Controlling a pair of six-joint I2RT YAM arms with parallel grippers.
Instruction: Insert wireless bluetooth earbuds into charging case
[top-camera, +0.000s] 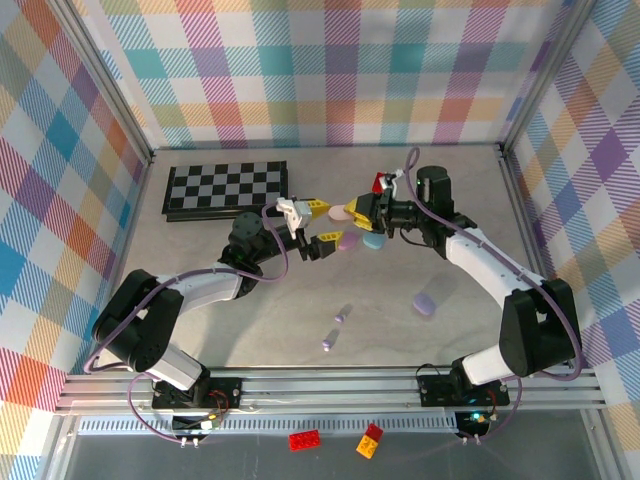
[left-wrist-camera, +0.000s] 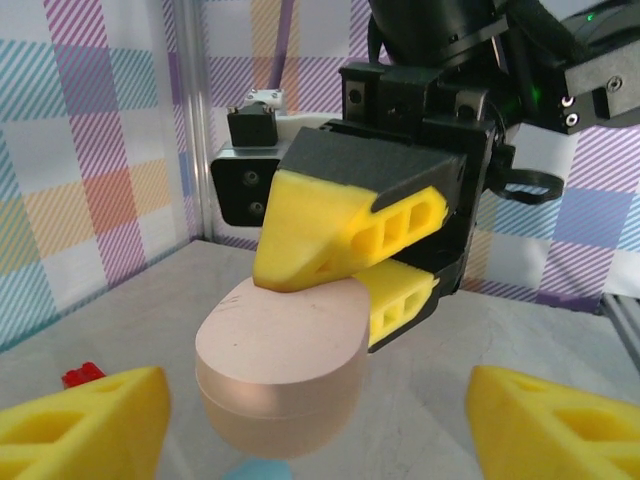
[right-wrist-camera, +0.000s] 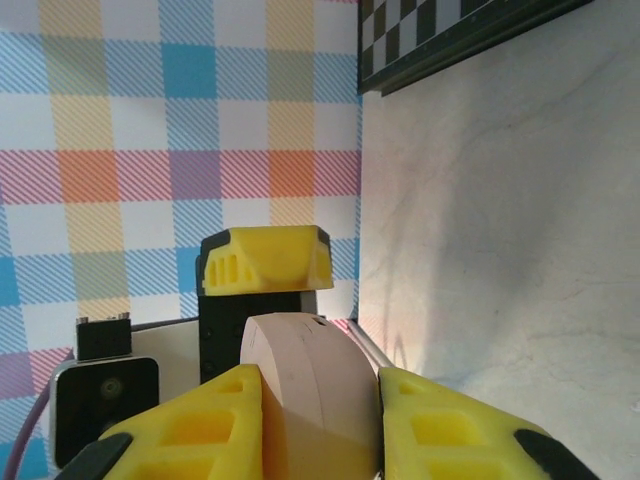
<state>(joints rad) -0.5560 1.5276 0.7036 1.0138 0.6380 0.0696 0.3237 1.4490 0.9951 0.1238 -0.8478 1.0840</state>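
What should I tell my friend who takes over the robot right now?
Left claw: open, empty, facing the pink case.
Right claw: shut on the pink case.
On the table: purple case, blue case, second purple case, purple earbud, second purple earbud.
Done: pink case picked up; it looks closed.
Left: open a case and put the loose earbuds in.
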